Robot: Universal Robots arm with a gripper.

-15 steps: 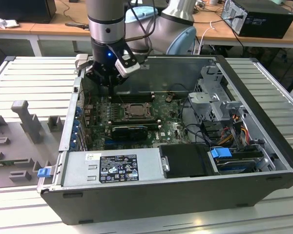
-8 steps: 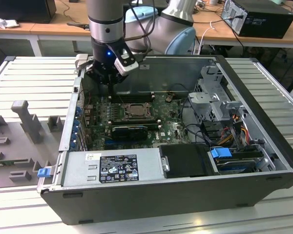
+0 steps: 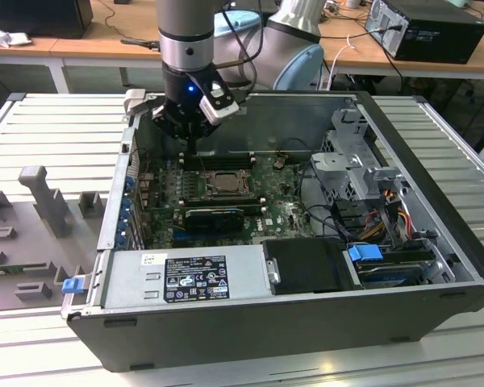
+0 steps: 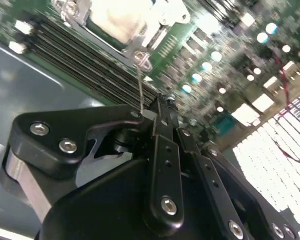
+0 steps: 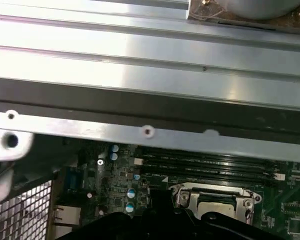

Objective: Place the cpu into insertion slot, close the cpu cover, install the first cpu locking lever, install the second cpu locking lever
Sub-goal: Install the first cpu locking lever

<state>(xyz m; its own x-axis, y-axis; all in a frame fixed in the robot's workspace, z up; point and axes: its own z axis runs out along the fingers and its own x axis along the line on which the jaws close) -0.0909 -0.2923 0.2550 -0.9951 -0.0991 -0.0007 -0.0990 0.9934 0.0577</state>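
Here the gripper (image 4: 157, 111) sits low in the PC case (image 3: 306, 322), jaws pressed together w/ the thin wire locking lever (image 4: 140, 82) against their tip, prob. for pushing it, the cpu (image 4: 121, 20) just ahead of the jaws in the insertion slot (image 3: 223, 185), cpu cover (image 5: 212, 191) down over it.

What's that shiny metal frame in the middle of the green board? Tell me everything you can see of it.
That is the cpu cover: a thin, silvery metal plate, square, with a large square window. It appears to lie flat, closed down over the pale cpu, which shows through the window. It sits on the green circuit board, beside the long black memory slots. In the second wrist view a thin wire lever runs from close by its edge to the gripper.
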